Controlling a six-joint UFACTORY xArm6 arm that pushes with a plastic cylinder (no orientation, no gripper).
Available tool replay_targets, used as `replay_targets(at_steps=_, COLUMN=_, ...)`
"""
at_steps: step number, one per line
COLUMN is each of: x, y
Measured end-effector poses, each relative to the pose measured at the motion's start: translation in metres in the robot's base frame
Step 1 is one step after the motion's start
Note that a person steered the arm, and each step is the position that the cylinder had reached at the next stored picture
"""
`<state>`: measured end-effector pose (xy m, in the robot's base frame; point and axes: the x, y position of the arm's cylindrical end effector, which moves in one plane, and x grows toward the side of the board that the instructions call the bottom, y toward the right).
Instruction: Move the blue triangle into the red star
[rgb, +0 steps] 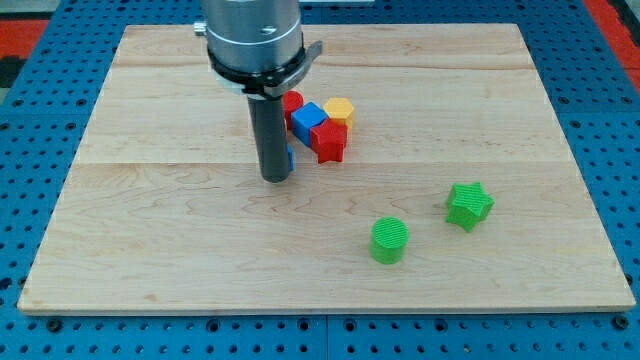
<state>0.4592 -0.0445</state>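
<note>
No jaws here: my tip (275, 178) rests on the table (180, 250), grasping nothing. A sliver of blue, the triangle (290, 157), peeks out at the rod's right edge, touching it, mostly hidden. Just to the view's right sits the red star (328, 141), packed against a blue cube (309, 118), a yellow block (340, 110) and a red block (292, 102). No writing shows
</note>
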Motion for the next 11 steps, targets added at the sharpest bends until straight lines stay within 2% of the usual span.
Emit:
replay_targets(at_steps=1, x=0.0, y=0.023)
replay_targets(at_steps=2, x=0.035, y=0.024)
replay_targets(at_steps=3, x=0.047, y=-0.022)
replay_targets(at_steps=4, x=0.02, y=-0.044)
replay_targets(at_steps=6, x=-0.014, y=-0.044)
replay_targets(at_steps=9, x=-0.027, y=-0.02)
replay_targets(at_steps=10, x=0.02, y=0.001)
replay_targets(at_steps=11, x=0.028, y=0.005)
